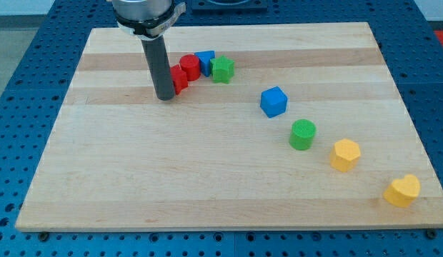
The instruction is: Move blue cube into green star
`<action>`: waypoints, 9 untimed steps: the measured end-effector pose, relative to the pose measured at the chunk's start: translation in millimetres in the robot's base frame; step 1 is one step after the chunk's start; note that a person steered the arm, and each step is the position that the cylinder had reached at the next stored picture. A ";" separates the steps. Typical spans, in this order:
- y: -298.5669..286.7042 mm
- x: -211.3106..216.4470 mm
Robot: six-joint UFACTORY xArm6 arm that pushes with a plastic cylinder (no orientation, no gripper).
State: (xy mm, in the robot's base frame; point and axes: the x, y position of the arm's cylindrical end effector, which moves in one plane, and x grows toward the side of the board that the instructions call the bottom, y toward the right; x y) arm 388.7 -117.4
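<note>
The blue cube (274,101) sits right of the board's middle, alone. The green star (223,69) lies near the view's top centre, touching a second blue block (205,60), with a red cylinder (190,66) beyond it. My tip (165,96) is down on the board at the upper left, touching the left side of a red block (179,78). The tip is far left of the blue cube, with the red blocks between it and the green star.
A green cylinder (303,134) lies below and right of the blue cube. A yellow hexagonal block (345,154) and a yellow heart (402,190) continue that diagonal toward the lower right. The wooden board (136,178) ends at blue perforated table edges.
</note>
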 end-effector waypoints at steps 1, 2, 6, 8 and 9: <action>0.0 7.7; 2.4 14.6; 121.3 58.0; 189.7 64.0; 213.4 63.5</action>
State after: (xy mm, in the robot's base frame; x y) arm 452.2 96.0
